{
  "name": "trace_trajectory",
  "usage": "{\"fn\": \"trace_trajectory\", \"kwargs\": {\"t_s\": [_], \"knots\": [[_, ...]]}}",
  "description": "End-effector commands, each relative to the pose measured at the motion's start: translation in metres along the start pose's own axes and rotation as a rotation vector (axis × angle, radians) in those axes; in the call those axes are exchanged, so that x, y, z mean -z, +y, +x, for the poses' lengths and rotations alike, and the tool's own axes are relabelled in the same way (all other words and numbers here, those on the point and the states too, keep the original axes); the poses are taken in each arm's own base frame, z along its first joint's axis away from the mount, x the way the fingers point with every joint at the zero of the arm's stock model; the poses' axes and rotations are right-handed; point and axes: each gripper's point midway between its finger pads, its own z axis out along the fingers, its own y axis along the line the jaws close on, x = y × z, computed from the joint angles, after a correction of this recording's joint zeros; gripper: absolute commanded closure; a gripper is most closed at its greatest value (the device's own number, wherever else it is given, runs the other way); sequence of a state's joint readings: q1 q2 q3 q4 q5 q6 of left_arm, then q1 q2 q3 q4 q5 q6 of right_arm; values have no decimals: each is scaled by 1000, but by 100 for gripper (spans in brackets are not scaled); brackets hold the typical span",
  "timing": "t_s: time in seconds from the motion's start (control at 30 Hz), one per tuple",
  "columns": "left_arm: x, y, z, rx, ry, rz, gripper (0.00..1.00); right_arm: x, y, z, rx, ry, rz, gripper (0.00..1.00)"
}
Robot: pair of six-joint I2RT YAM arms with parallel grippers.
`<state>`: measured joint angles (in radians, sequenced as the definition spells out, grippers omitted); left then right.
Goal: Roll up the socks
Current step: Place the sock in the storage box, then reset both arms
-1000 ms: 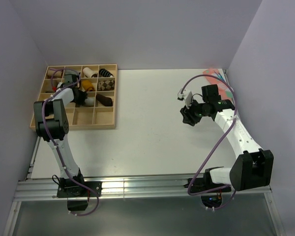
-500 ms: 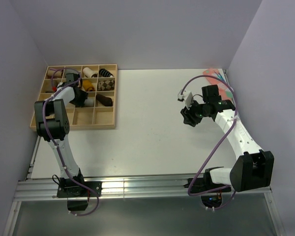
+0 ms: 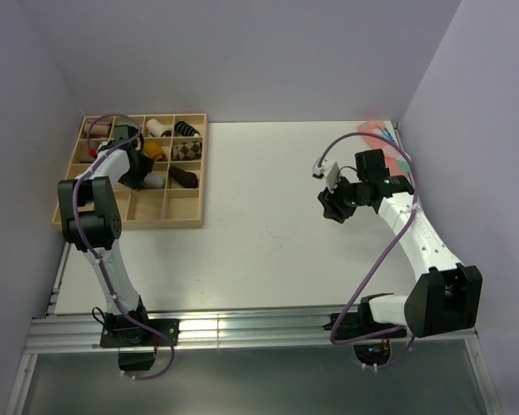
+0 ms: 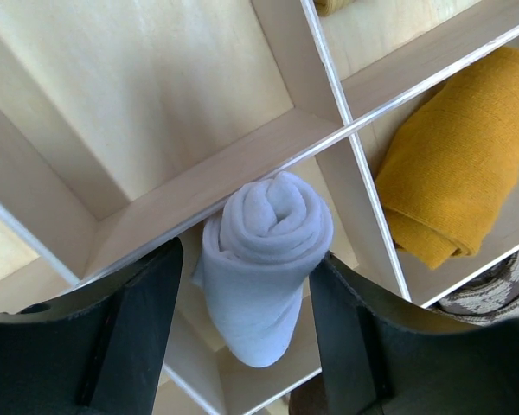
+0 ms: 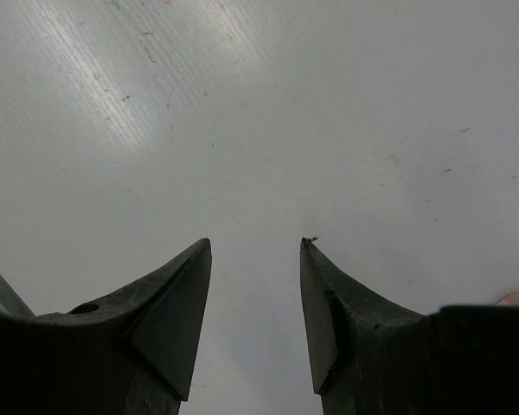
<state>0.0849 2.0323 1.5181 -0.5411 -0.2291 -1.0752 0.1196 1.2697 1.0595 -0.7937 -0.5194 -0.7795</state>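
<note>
1 rolled white sock (image 4: 268, 225) in wooden tray (image 4: 199, 186) at 10 o'clock, left gripper (image 4: 242, 259) fingers spread astride it; right gripper (image 5: 257, 242) at 3 o'clock, fingers apart.

Bright, even, diffuse overhead lighting.
Glare streaks cross the table (image 5: 112, 78) in the right wrist view and the front rail (image 3: 242, 327) from above; shadows faint, close foregrounds softly blurred.
</note>
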Motion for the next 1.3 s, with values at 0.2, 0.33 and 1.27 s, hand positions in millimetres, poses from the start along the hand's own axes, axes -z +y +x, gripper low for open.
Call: {"fn": "trace_trajectory", "kwargs": {"t_s": [0.2, 0.33, 1.27], "knots": [[41, -26, -24, -41, -64, 53, 30, 10, -3, -8, 19, -20, 22, 47], [47, -30, -27, -50, -73, 57, 29, 11, -4, -11, 21, -27, 23, 47], [305, -68, 32, -313, -319, 645, 8, 56, -10, -65, -160, -225, 77, 29]]}}
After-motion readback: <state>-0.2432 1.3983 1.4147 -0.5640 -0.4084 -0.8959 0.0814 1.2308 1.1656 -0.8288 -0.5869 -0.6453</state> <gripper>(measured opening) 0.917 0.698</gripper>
